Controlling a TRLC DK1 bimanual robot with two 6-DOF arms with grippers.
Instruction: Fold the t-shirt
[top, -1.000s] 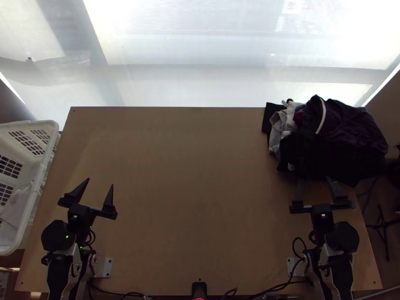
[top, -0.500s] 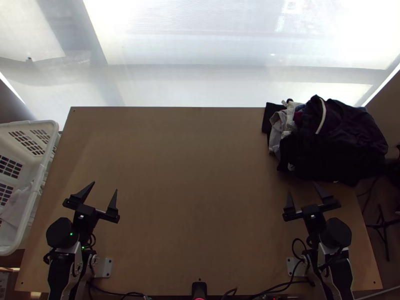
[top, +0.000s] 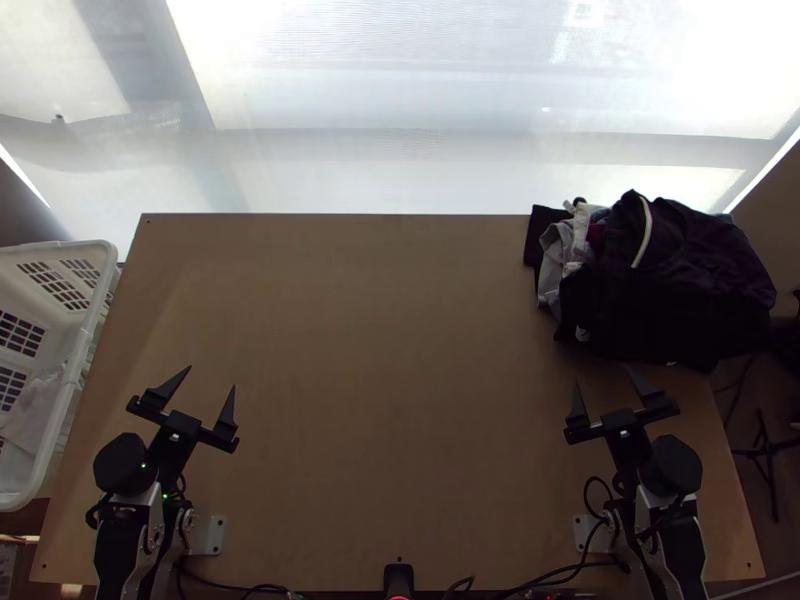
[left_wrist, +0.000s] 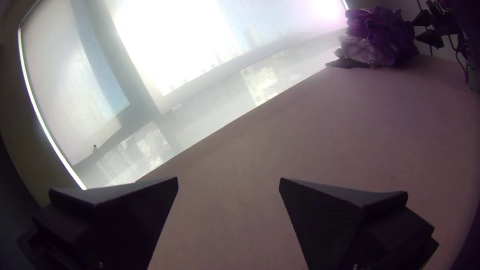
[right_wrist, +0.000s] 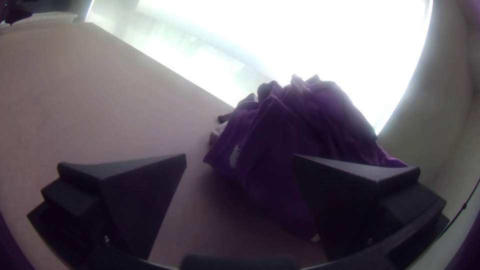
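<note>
Dark clothes (top: 690, 290), bunched in a heap, paler cloth (top: 562, 255) alongside, far right on the table (top: 380, 400)

The tabletop (top: 370, 330) looks like smooth, matt wood. The garment pile (top: 670, 290) is cloth, soft and matt, its surface rough with creases. The fingers (left_wrist: 325, 215) look like matt black plastic, textured on a gripping face. The basket (top: 100, 262) looks like smooth white plastic, and the mounting plate (top: 208, 535) like smooth metal.
</note>
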